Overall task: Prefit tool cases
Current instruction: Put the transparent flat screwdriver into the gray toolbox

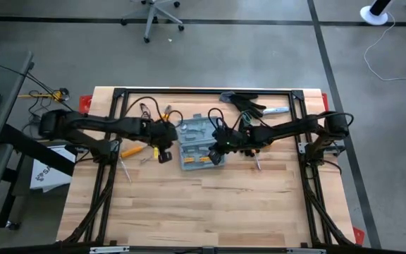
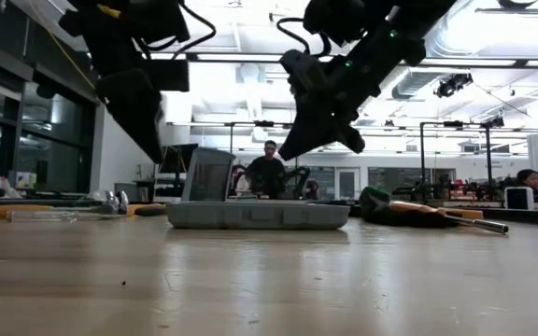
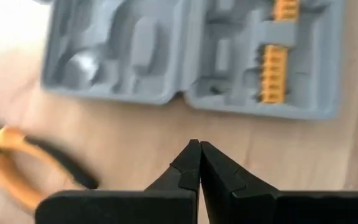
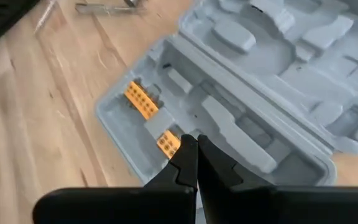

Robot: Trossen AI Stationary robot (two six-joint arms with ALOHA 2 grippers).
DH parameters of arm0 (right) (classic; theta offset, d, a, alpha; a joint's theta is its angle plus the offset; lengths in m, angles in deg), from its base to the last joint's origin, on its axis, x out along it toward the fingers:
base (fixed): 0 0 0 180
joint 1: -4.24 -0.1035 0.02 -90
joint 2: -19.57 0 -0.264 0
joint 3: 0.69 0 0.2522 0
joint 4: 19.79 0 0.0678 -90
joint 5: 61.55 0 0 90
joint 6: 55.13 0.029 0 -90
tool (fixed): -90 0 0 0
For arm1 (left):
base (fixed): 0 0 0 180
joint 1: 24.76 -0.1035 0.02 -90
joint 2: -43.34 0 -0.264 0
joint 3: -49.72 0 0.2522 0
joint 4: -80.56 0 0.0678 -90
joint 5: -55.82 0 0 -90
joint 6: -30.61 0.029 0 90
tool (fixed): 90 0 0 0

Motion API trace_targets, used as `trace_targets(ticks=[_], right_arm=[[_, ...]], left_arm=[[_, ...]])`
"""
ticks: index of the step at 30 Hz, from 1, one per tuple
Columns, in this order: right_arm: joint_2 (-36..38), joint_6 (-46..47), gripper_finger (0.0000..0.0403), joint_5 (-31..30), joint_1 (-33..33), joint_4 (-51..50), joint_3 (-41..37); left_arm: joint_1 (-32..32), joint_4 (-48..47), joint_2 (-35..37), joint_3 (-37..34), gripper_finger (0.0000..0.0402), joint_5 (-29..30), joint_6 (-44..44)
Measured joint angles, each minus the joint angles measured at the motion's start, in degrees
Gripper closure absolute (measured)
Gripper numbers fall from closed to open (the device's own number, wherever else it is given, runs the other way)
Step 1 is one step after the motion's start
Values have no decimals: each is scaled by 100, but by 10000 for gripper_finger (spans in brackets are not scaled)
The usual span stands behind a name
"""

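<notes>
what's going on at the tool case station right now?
The grey-blue tool case lies open on the wooden table, with orange bit strips in its moulded tray. Both arms are over it: the left gripper sits just off one side, the right gripper above the tray end with the bits. Both have jaws shut and hold nothing. Orange-handled pliers, a screwdriver and gloves lie loose around the case.

— What's the bench [image 1: 210,204] made of?
— Pale wood strips, smooth, slight sheen.
— And the tool case [image 4: 272,93]?
— Matt grey-blue moulded plastic, with glossy orange plastic bit holders [image 3: 272,71]. Each pincer looks like matt black plastic.
</notes>
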Motion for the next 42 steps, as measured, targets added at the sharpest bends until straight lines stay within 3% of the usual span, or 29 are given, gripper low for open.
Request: trace_targets(ticks=[5, 11, 18, 23, 30, 42], right_arm=[[189, -35, 403, -101, 0, -220, -1], [295, -106, 403, -274, -1, -731, -1], [295, -109, 403, -288, -4, -816, 1], [295, -196, 403, -287, -7, -816, 1], [295, -239, 403, -345, -4, -928, 1], [292, -332, 403, -519, -4, -1108, -1]], left_arm=[[-348, -567, 170, -56, 401, -562, 5], [-527, -623, 651, -815, 389, -828, -449], [-737, -433, 1308, -1115, 333, -681, -1187], [-822, -822, 1555, -1111, 282, -794, -1260], [-626, -1188, 1570, -1111, 239, -864, -1260], [55, -940, 1476, -1552, 240, -266, -2382]])
